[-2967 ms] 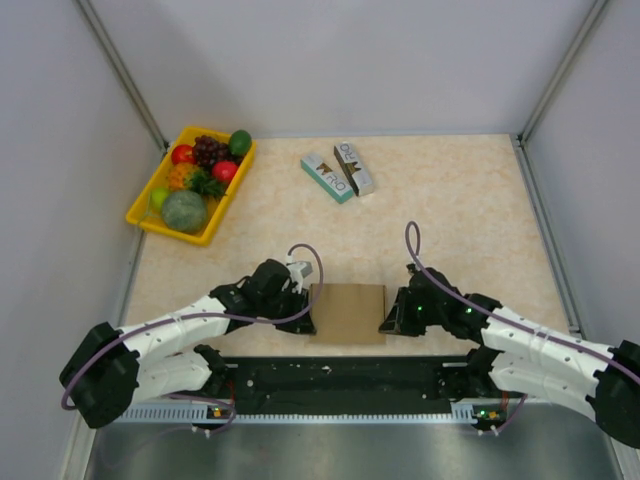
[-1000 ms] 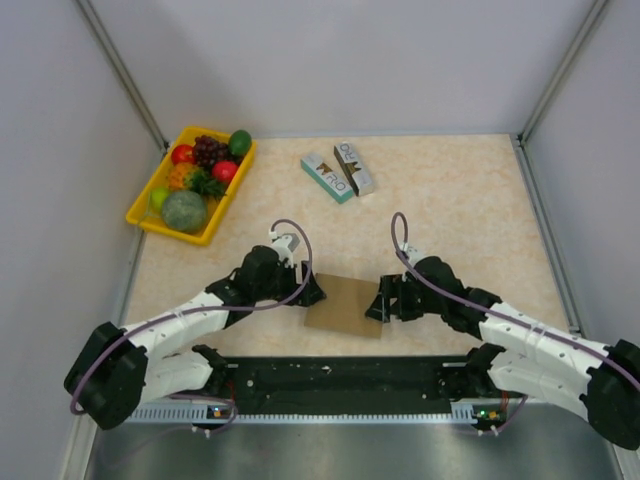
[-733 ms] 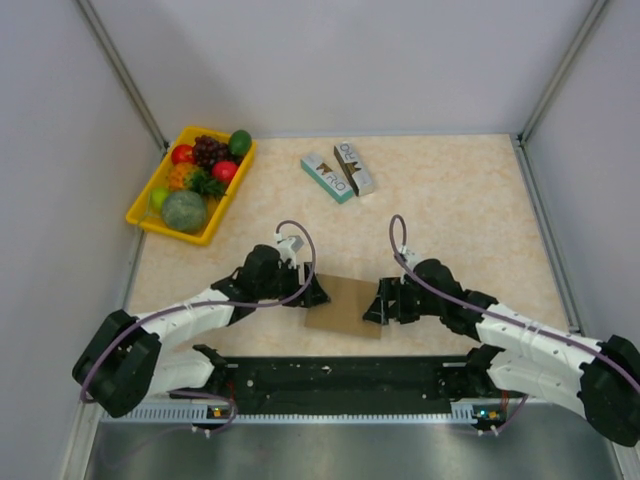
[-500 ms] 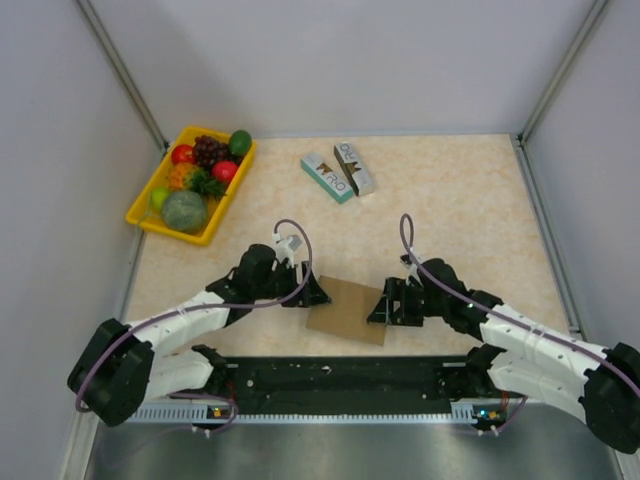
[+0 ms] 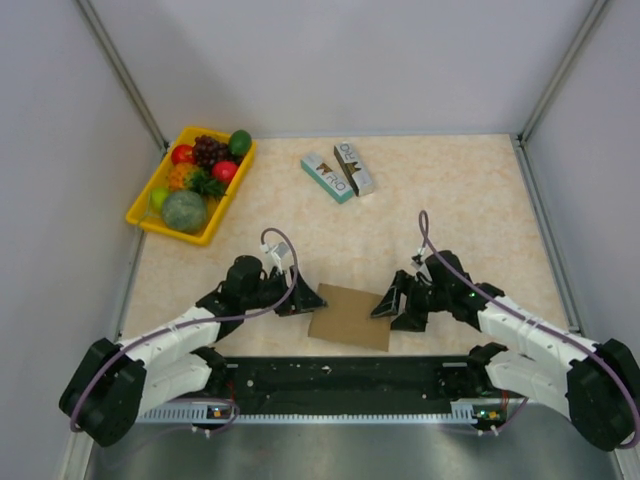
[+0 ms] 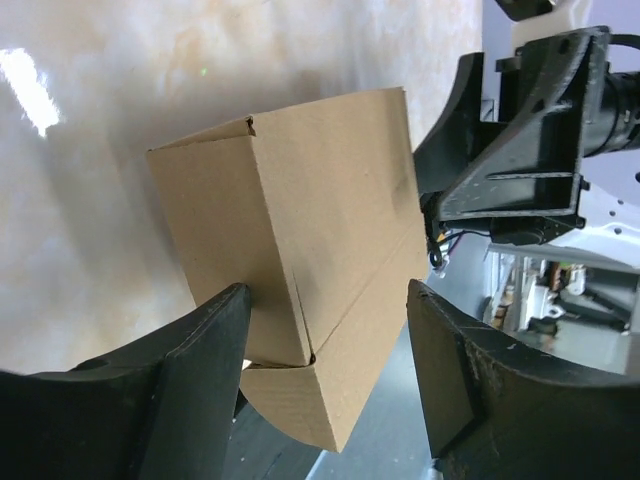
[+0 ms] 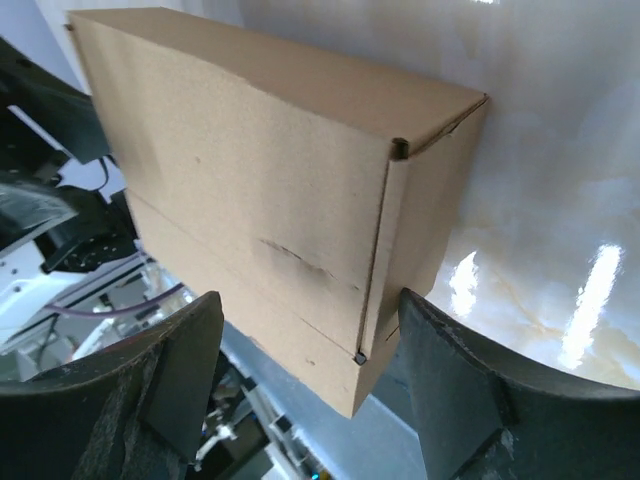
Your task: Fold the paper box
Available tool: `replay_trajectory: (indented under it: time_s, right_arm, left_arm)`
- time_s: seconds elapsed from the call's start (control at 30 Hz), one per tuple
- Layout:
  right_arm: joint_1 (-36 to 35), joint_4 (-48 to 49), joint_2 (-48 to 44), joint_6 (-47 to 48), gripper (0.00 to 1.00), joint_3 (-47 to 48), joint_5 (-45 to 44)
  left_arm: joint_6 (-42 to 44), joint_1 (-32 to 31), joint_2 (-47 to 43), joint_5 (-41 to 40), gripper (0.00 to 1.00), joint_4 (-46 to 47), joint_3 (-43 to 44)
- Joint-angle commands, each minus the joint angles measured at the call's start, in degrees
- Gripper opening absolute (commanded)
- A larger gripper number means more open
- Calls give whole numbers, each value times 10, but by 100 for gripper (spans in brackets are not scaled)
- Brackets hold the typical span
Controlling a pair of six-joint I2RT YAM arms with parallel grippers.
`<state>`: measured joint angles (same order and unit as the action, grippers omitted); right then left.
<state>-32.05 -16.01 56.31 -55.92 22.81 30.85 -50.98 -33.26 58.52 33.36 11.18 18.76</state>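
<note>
Plainly the left gripper (image 6: 328, 292) and right gripper (image 7: 310, 300), jaws apart, straddle the matte, rectangular brown-cardboard paper box (image 5: 350, 316).

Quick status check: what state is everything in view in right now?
paper box: partly folded, not yet closed.
left gripper: jaws wide astride one box end; grip unclear.
right gripper: jaws wide astride the other end; grip unclear.
fruit tray: full of fruit.
two printed boxes: closed, lying side by side.
</note>
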Motion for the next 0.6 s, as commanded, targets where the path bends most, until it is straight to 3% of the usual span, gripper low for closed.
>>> replay_trajectory:
  time_s: [0.0,0.23,0.4,0.57]
  right_arm:
    - [8,105,-6,-100,70,54,93]
    - [16,106,-25,-217,71,79,129]
    - [21,178,-41,-351,72,51,139]
    - [51,184,-56,-405,72,22,126]
  left_arm:
    - [-104,-10,-44,51,67,88,-22]
    - [-184,-9,-176,-45,70,-52,12]
    - [-248,-9,-213,-50,70,-53,15]
    - [-300,-9,-237,-72,70,-76,8]
